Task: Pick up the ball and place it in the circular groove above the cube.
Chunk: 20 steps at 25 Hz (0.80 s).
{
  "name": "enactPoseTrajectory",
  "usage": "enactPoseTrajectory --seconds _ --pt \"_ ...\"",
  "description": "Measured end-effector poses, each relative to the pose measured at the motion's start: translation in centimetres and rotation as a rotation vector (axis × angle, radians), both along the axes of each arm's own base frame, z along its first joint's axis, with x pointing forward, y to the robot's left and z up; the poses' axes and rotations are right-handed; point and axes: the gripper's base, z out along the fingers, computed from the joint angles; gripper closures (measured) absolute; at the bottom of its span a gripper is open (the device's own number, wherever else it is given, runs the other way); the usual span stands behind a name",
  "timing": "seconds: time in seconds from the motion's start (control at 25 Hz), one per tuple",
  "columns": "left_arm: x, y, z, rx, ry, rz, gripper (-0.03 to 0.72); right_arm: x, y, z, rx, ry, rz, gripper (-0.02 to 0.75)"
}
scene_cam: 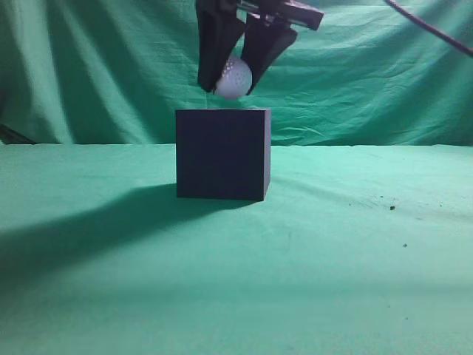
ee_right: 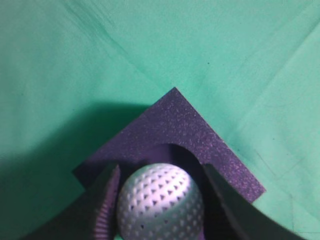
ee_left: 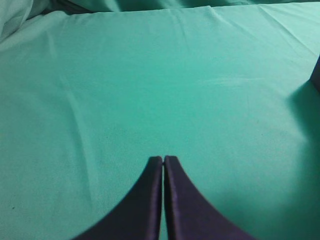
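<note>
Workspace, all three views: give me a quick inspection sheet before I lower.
Surface: green cloth, wrinkled, a few dark specks at right.
Job's things: ball held just above the cube; round groove in the cube's top lies under the ball.
Clutter: nothing seen.
Grippers: right gripper shut on the ball; left gripper shut, empty, over bare cloth.
Cables: one black cable, upper right.
Surroundings: green draped backdrop.
</note>
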Motion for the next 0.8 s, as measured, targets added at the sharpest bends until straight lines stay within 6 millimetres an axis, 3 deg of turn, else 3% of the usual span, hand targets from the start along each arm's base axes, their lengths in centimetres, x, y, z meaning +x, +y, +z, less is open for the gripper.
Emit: enactPoseTrajectory --seconds 0.16,0.36,0.4,0.56,0.76,0.8 --pt "0.0 0.0 0.0 0.0 0.0 0.0 0.688 0.3 0.2 -1.0 -0.007 0.007 0.0 0.423" --pt "0.0 0.0 0.0 0.0 0.0 0.0 0.688 0.6 0.4 -1.0 0.005 -0.01 -0.003 0.166" --pt "0.0 0.0 0.0 0.0 0.0 0.0 0.688 0.5 0.4 -0.8 0.009 -0.016 -0.003 0.135" --pt "0.0 0.0 0.0 0.0 0.0 0.0 0.688 0.2 -0.1 2.0 0.026 -0.05 -0.015 0.143" --pt "0.0 0.0 0.0 0.0 0.0 0.0 0.688 -2.0 -1.8 8.0 0.038 -0.061 -0.035 0.599" --pt "0.0 0.0 0.0 0.0 0.0 0.0 0.688 -2.6 -2.3 8.9 0.037 -0.054 -0.038 0.649"
